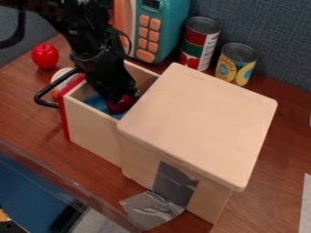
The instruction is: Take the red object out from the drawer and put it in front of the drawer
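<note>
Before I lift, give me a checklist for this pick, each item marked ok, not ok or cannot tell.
1. Drawer open: ok.
2. Gripper at the red object: ok.
3. Secure grip on it: cannot tell.
4. Red object out of the drawer: not ok, it is inside.
5. Area in front free of things: not ok, a round item sits by the black handle.
6. Tape on the wooden box: ok; its hold, cannot tell.
</note>
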`<state>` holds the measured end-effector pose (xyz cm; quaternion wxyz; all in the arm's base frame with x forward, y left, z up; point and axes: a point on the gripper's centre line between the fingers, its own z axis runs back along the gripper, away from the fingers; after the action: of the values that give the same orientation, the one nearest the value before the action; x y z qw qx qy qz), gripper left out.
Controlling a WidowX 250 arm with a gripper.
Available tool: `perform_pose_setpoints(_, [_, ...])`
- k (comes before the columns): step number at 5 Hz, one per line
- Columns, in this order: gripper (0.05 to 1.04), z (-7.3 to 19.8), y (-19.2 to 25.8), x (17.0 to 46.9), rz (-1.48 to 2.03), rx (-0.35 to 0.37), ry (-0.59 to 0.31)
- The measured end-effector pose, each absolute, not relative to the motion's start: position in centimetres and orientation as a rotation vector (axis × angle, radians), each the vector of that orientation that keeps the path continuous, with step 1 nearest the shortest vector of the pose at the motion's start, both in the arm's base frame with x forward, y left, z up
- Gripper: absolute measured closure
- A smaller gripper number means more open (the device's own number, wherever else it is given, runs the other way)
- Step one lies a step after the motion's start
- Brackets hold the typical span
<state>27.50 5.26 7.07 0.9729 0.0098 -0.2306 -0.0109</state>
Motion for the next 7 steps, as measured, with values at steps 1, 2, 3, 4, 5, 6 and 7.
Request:
perform_pose_setpoints(1, [0.986, 7.7, 4.7, 27.1, -0.041, -0.008, -0.463])
perform_pose_setpoints(2, [0.82, 8.9, 4.4, 26.8, -0.039, -0.041, -0.473])
perform_pose_setpoints(3, [0.54, 10.2, 4.4, 26.9, -0.046, -0.054, -0.496])
perform_pose_setpoints(4, [0.234, 10.9, 4.4, 27.3, -0.055, -0.05, -0.516])
perform_pose_setpoints(5, [0.068, 10.9, 4.5, 27.5, -0.069, -0.039, -0.531])
perform_pose_setpoints(6, [0.073, 9.7, 4.8, 27.7, -0.071, -0.027, -0.51])
perform_pose_setpoints(7, [0.079, 8.3, 4.7, 28.0, -0.084, -0.015, -0.485])
